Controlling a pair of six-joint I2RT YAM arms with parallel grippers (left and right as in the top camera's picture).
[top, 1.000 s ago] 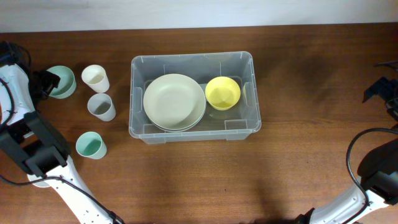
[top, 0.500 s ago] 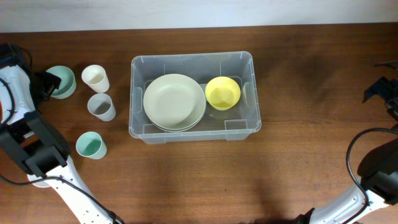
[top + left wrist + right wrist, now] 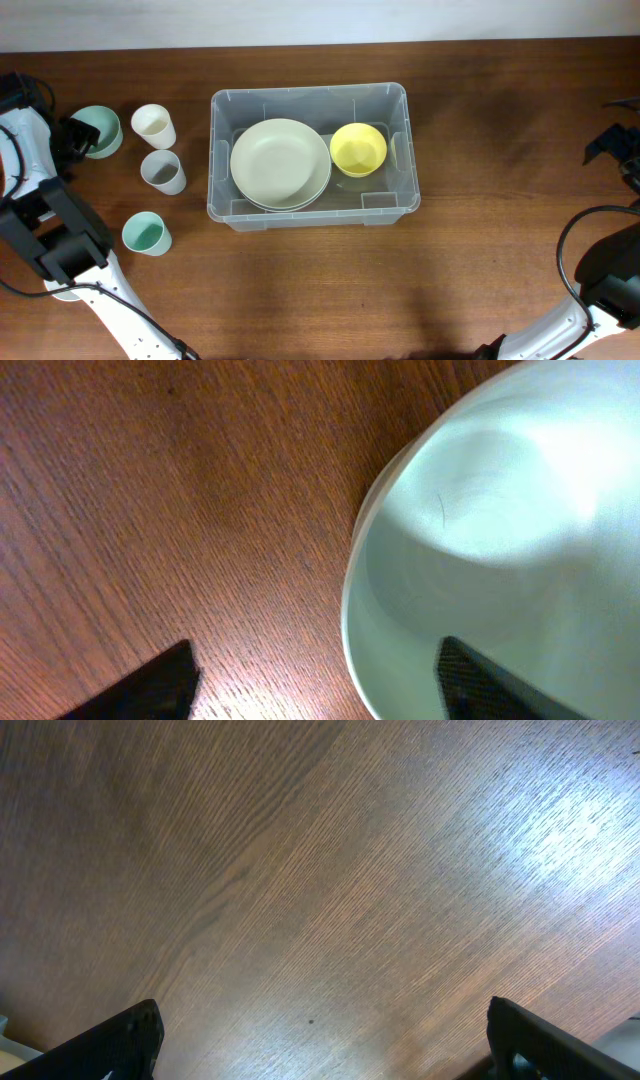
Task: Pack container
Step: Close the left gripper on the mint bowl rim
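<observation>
1. Your container (image 3: 310,93) sits on the surface (image 3: 500,260) a little left of the middle, nearer the far edge. It holds stacked pale green plates (image 3: 280,163) with a yellow bowl (image 3: 358,148) just beside them on the right.
2. Your left jaws are spread wide near the far left corner, straddling a mint bowl (image 3: 500,510): one finger (image 3: 150,680) is outside its rim, the other (image 3: 480,680) inside.
3. Your right jaws are parted over bare wood at the right edge, holding nothing.
4. A cream cup (image 3: 153,125), a grey cup (image 3: 162,171) and a mint cup (image 3: 145,234) stand left of the container.
</observation>
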